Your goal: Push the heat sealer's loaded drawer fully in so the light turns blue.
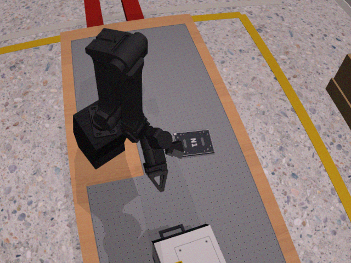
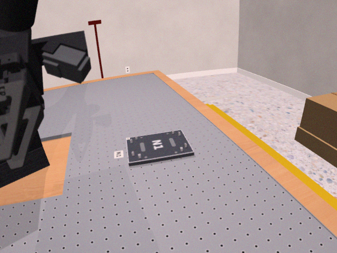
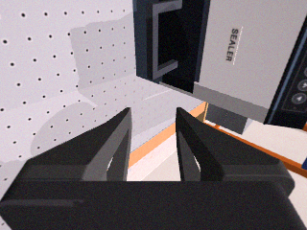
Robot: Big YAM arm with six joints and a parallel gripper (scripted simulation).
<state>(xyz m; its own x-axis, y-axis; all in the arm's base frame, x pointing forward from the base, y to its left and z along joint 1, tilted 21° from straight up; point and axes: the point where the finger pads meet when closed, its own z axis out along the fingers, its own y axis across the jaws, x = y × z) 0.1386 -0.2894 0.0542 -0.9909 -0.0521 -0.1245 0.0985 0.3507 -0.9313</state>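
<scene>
The white heat sealer (image 1: 189, 245) stands at the near end of the perforated table, cut off by the frame edge. Its dark drawer handle (image 1: 171, 230) faces the arm. In the wrist view the sealer body (image 3: 240, 48) carries the word SEALER, and the dark drawer front with its grey U-shaped handle (image 3: 165, 40) lies ahead of the fingers. My gripper (image 1: 160, 187) hangs above the table, well short of the handle, pointing toward it. Its fingers stand a little apart with nothing between them. The sealer's light, seal sheet and sealing frame are hidden.
A black fixture plate marked N1 (image 1: 195, 142) lies flat on the table beside my wrist; it also shows in the exterior view (image 2: 159, 147). The arm's base (image 1: 96, 136) stands at the left. Cardboard boxes (image 2: 318, 127) sit on the floor at the right.
</scene>
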